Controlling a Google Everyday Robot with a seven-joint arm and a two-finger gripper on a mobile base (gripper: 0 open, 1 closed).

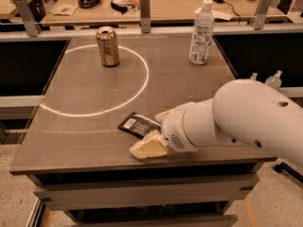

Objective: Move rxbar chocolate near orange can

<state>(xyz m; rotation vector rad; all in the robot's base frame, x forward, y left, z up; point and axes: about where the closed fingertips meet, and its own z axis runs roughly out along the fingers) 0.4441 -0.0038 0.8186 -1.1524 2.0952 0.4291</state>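
Observation:
The rxbar chocolate (138, 125) is a flat black wrapper with a pale label, lying on the grey table near its front edge. The orange can (108, 46) stands upright at the back left, on the edge of a bright ring of light. My gripper (155, 132) hangs low over the table's front, straddling the right end of the bar, with one cream finger (148, 147) in front of it and the other (165, 114) behind it. The bar's right end is hidden by the gripper.
A clear plastic water bottle (200, 32) with a white cap stands at the back right of the table (85, 141). A raised wooden counter with metal posts (145, 6) runs behind the table. My white arm (246, 117) reaches in from the right.

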